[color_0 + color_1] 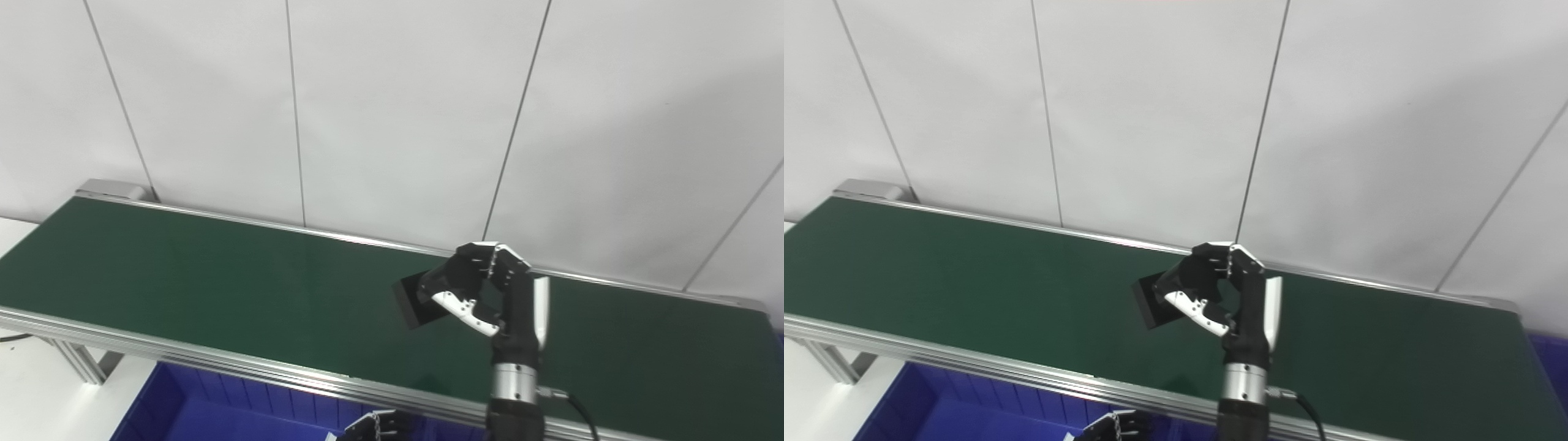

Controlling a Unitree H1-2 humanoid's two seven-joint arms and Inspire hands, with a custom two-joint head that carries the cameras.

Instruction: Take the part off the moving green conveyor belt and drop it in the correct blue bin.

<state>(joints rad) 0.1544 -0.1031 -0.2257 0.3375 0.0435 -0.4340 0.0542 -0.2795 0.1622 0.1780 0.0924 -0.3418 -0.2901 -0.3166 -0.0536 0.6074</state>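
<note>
White wall panels behind, green belt running across, its metal rail fronting a blue bin. Right hand is up over the belt, fingers wrapped around the black part. Left hand peeks in below; can't tell its grip.

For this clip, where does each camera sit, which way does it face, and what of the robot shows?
Left eye view: on the head, looking down and forward across the green conveyor belt to the wall; right hand gripping the black part, left hand at the bottom edge.
Right eye view: beside it, slightly rightward, same aim; the same right hand and forearm, left hand barely visible.
Shared: belt, part, blue bin below the belt's near rail.
</note>
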